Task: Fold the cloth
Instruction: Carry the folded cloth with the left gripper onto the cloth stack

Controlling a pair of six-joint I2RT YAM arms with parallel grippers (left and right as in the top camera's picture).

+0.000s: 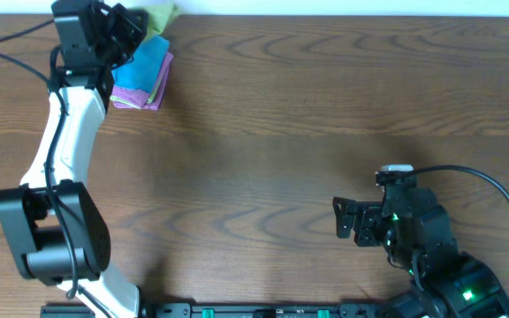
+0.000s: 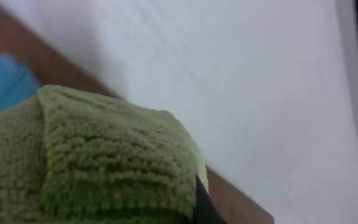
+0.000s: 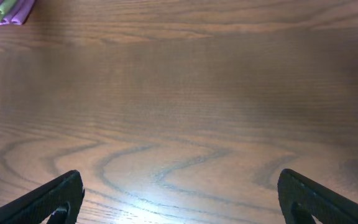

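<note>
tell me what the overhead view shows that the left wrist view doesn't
Only overhead: the open right gripper and a purple cloth under the blue cloth. Only left wrist: the looped weave of the green cloth, close up. Both: green cloth, blue cloth and wooden table.

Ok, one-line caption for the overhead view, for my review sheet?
Left tool at a green cloth by the blue-and-purple stack in the far corner; right tool open, well away.
</note>
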